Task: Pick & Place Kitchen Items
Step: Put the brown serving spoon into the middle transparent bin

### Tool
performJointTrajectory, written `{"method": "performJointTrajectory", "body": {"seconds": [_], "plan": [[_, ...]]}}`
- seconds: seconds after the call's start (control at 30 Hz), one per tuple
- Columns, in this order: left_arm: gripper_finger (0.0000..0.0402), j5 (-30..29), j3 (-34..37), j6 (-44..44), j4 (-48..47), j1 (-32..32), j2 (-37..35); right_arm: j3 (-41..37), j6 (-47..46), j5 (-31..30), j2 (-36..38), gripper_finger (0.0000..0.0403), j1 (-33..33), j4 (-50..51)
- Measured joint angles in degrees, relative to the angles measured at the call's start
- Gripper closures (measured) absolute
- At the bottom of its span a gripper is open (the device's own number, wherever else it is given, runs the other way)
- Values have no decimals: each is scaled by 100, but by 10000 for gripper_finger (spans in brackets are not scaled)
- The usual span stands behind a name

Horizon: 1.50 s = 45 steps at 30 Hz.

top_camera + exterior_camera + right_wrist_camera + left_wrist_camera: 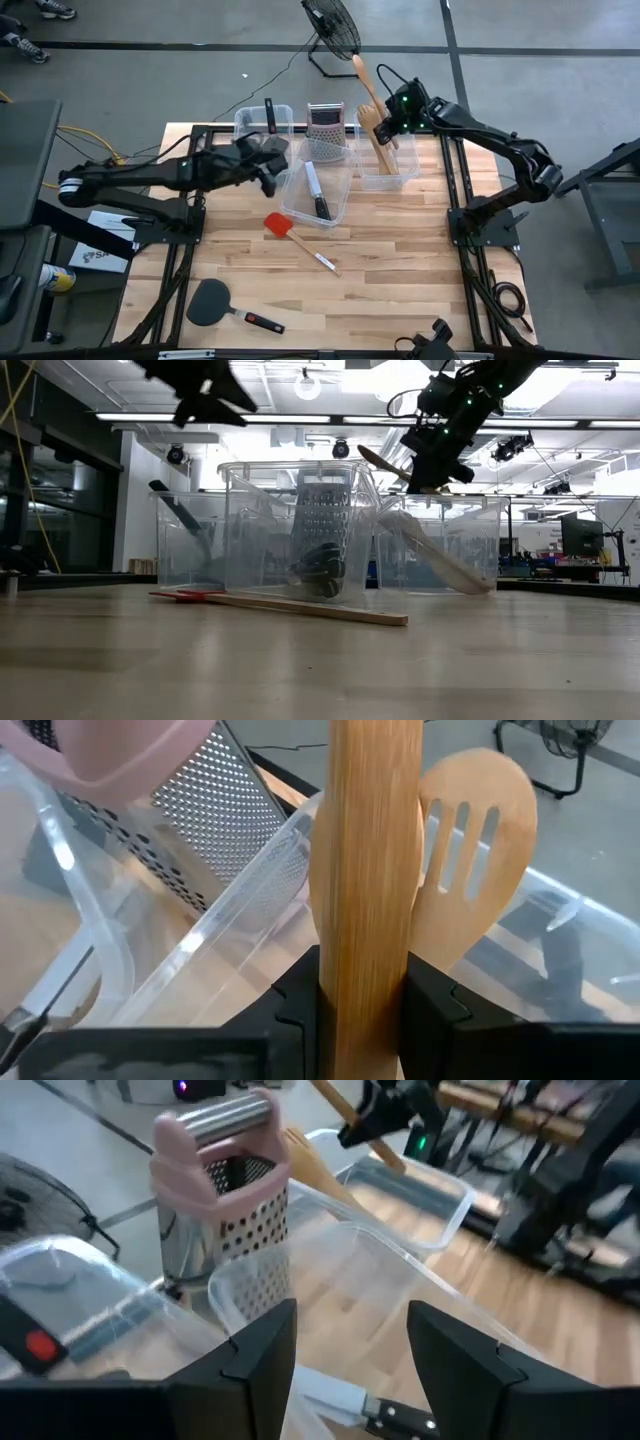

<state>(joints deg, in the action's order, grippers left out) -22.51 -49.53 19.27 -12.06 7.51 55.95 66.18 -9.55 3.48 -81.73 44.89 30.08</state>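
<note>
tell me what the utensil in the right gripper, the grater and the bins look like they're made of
Utensil clamped in the right gripper: pale wood, matte, with visible grain.
Box grater: shiny steel, going by its punched, reflective faces; the pink handle looks like plastic.
Bins: clear plastic, glossy; the contents show through the walls.

Steel box grater (325,128) with a pink handle stood upright at the far edge of the wooden table (400,270). Three clear plastic bins sat around the grater: one bin (262,124) just to its left, one (390,160) just to its right, the third (322,190) directly in front, nearer the table's middle. A black floor fan (332,30) stood on the grey floor beyond the grater.
</note>
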Motion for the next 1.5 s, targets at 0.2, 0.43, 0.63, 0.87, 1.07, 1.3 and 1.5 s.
{"method": "performJointTrajectory", "body": {"seconds": [0.2,0.43,0.63,0.87,1.07,1.3,1.5], "plan": [[216,104,981,363,940,0,-653,-336,-399,-319,0,323,-110,-311],[216,331,1864,675,2129,0,-792,-570,-616,-757,0,323,-238,-447],[216,372,2343,843,3057,0,-802,-741,-891,-1105,0,322,-368,-393],[216,370,2403,819,3244,0,-823,-1069,-1044,-1396,0,321,-474,-376],[216,370,2403,819,3366,0,-823,-1363,-1119,-1427,0,322,-700,-390],[216,367,2403,817,3504,0,-823,-1419,-1191,-1385,0,313,-739,-412],[216,308,2403,833,3549,0,-823,-1419,-1001,-976,2,311,-708,-425]]}}
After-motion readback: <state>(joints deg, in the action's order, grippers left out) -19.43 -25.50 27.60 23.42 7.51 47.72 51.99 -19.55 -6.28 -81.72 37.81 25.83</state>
